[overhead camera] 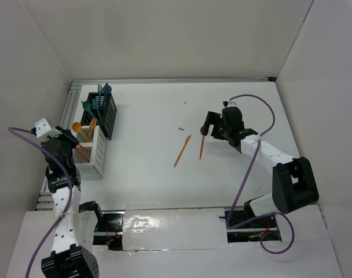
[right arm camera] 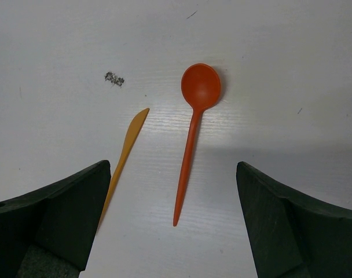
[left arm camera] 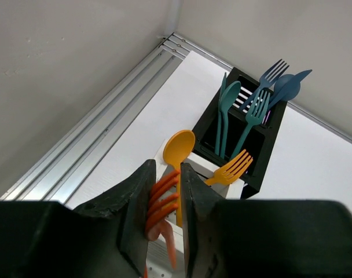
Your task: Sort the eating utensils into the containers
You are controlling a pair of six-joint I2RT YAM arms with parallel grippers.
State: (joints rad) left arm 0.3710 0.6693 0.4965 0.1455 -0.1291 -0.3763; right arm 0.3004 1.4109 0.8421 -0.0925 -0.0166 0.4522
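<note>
Two utensils loose mid-table by wide-open right gripper (right arm camera: 175, 174): spoon (right arm camera: 200, 87), knife (right arm camera: 127, 145). Left gripper (left arm camera: 165, 174) pinching orange fork (left arm camera: 161, 202) over white bin (overhead camera: 99, 153); risk: tines snagging rim, bin toppling.

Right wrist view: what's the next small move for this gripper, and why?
Probably lower straight down and close on the red-orange spoon at its handle. The right gripper is open, its fingers either side of the spoon, which lies flat on the table. The orange knife lies close beside one finger, so a centred descent should miss it.
</note>
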